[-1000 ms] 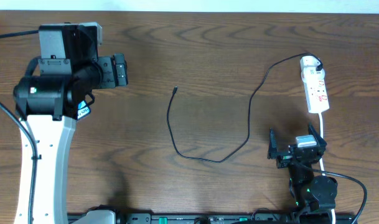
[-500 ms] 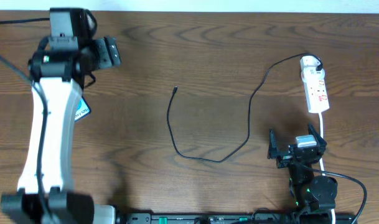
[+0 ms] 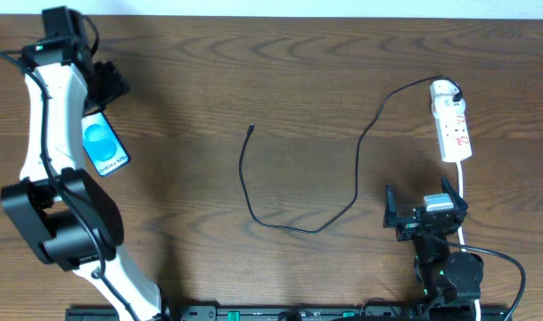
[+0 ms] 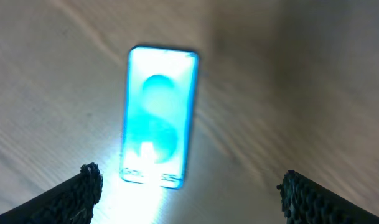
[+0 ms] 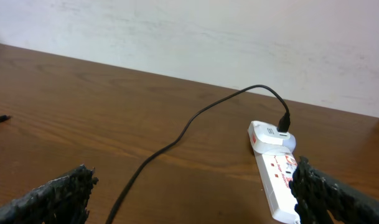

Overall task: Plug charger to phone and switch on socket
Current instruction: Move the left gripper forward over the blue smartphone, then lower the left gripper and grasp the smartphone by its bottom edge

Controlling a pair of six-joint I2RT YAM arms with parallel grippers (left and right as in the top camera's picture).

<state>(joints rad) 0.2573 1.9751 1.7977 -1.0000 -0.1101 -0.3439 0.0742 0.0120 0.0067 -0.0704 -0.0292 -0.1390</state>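
Note:
The phone (image 3: 103,147) lies face up at the far left, its light blue screen glowing; in the left wrist view the phone (image 4: 159,115) sits blurred and bright ahead of the open fingers. My left gripper (image 3: 109,82) hovers open just behind it, holding nothing. The charger's thin black cable (image 3: 289,227) loops across the middle, its connector tip (image 3: 251,129) free on the table. Its white plug adapter (image 3: 444,89) sits in the socket (image 3: 455,130). My right gripper (image 3: 421,201) is open near the table's front, short of the socket (image 5: 277,185), with the cable (image 5: 177,143) running ahead of it.
The socket's white cord (image 3: 463,192) runs down past the right gripper. The left arm's white link (image 3: 44,134) stretches along the left edge beside the phone. A pale wall (image 5: 189,31) rises behind the table's far edge.
The left arm has swung to the left, lowering its gripper and uncovering the phone. The right arm, cable and socket have not moved.

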